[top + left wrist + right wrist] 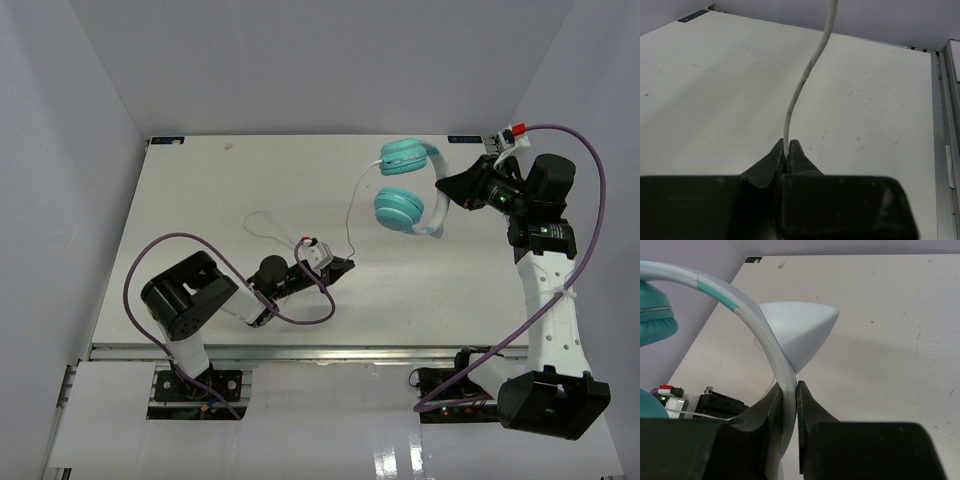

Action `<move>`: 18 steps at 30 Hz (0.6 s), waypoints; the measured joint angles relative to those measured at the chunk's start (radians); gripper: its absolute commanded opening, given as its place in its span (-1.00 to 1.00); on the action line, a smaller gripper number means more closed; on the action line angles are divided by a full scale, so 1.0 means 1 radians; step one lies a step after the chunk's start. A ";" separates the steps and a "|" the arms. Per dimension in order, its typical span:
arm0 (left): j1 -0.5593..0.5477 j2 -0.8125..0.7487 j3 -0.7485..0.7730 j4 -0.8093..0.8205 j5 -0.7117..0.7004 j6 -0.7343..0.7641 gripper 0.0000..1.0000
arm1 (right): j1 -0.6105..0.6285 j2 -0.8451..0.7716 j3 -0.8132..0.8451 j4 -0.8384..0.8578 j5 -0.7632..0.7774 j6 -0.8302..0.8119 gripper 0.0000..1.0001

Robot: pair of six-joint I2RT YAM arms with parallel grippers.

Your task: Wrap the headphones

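Where the headphones (405, 185) hung in the air, over the far right of the counter (200, 180), the two teal earcups (400, 208) lined up one beyond the other. The pale headband (765, 340) curved toward the right arm. The right tool (458, 190) was pressed together on that headband, pinching it between its jaws. The thin white cord (352, 215) ran from the far earcup toward the counter's middle. There the left tool (788, 146) pinched it tight, the cord rising from between its tips.
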 measured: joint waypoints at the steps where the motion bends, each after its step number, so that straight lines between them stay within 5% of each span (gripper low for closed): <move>1: 0.000 -0.002 0.000 0.000 0.005 0.003 -1.00 | 0.000 -0.002 0.000 0.000 0.000 -0.007 -0.85; 18: 0.000 -0.049 -0.012 -0.071 -0.009 -0.038 -1.00 | 0.000 -0.007 0.006 0.003 -0.012 -0.023 -0.85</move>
